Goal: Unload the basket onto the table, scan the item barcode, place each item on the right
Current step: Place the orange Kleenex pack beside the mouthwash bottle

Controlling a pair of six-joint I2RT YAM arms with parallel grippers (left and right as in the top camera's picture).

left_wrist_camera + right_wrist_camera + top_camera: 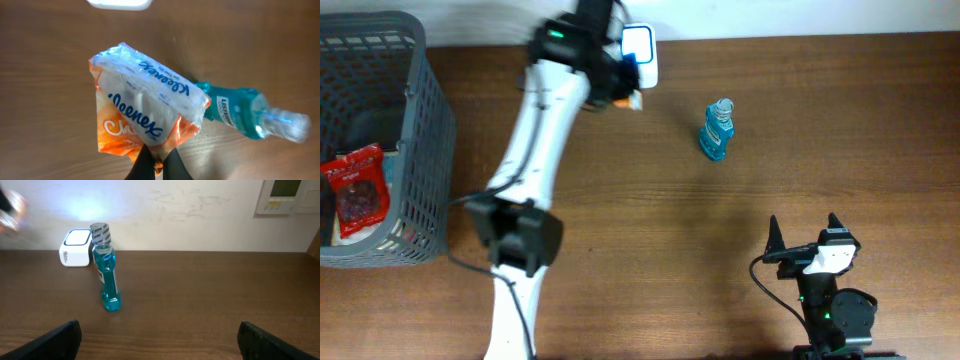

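Left gripper is clenched on the wrapper edge of the tissue pack, held just beside the scanner. Right gripper stands released. Risk: the thin pinch lets the pack twist or slip; the barcode, not discernible here, may face away.

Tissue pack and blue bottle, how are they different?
The tissue pack is soft, crinkly, white and orange; the blue bottle is clear plastic with blue liquid inside. The tissue pack is pinched in the left pincer above the table; the blue bottle stands on the table alone, with nothing touching it. Both have printed labels.
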